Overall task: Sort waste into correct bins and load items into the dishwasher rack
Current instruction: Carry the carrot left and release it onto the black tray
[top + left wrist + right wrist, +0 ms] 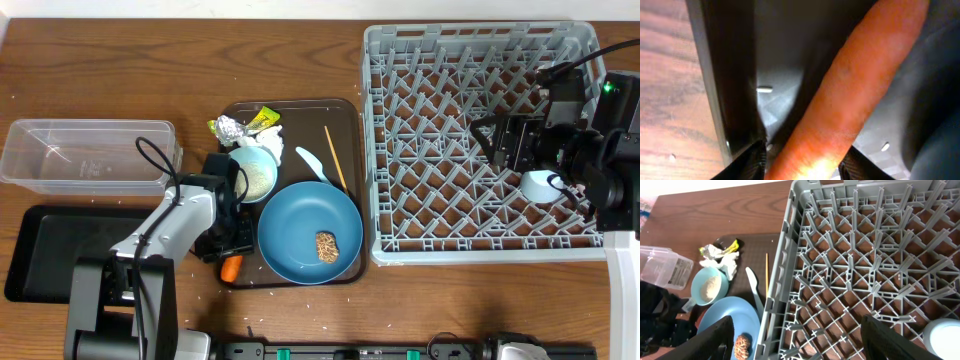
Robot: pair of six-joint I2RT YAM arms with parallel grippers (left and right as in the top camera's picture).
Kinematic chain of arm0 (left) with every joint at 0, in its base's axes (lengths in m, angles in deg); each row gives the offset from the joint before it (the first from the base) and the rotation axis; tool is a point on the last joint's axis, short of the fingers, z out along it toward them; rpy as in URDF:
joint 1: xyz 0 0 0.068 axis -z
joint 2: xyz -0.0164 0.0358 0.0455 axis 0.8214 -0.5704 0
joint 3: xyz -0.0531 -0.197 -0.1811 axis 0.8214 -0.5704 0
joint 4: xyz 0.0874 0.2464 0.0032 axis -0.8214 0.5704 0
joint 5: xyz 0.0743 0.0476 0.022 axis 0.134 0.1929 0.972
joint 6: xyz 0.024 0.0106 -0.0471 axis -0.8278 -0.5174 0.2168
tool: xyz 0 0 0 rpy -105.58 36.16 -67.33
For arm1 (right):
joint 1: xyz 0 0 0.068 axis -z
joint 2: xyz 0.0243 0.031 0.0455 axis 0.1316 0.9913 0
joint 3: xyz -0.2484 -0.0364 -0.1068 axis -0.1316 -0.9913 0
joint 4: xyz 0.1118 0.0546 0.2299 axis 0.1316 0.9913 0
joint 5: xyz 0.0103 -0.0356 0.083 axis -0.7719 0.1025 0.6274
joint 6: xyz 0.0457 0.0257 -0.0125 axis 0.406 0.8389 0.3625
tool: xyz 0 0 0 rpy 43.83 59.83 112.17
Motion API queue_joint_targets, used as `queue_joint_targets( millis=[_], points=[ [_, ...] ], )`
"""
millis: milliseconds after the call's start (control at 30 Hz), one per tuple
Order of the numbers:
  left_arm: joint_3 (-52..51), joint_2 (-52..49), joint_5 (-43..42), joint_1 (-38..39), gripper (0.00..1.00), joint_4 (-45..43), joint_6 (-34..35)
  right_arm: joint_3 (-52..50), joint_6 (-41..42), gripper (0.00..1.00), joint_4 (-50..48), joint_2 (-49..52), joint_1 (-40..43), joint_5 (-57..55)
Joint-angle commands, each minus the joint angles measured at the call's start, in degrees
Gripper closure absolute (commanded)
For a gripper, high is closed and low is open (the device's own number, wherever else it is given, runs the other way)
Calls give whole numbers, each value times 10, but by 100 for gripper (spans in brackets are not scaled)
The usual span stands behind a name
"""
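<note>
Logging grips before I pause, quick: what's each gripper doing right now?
Left gripper: jaws around the orange carrot; whether they grip it cannot be told.
Right gripper: open, empty, above the dishwasher rack.

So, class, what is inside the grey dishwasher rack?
In the dishwasher rack, one small light blue cup sits near the right wall; otherwise bare pegs. The right arm covers the far-right cells, so anything there is hidden.
</note>
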Motion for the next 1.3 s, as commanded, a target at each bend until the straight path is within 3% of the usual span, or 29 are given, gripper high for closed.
queue_joint_targets(
  millis=[0, 100, 433, 700, 933, 967, 1267],
  points=[
    [-4, -3, 0, -2, 62, -3, 5, 5, -9, 26, 1, 1, -6, -2],
    [-4, -3, 0, -2, 73, -5, 3, 5, -8, 26, 1, 1, -6, -2],
    [26, 26, 3, -16, 78, 45, 13, 5, -9, 24, 0, 1, -6, -3],
    [52, 151, 21, -81, 80, 78, 37, 5, -9, 24, 0, 1, -6, -4],
    [52, 231, 133, -191, 81, 93, 208, 5, -9, 24, 1, 1, -6, -4],
    [52, 234, 142, -215, 85, 87, 222, 5, -9, 24, 1, 1, -6, -4],
    [52, 210, 147, -378, 88, -4, 276, 5, -9, 23, 1, 1, -6, -4]
  ],
)
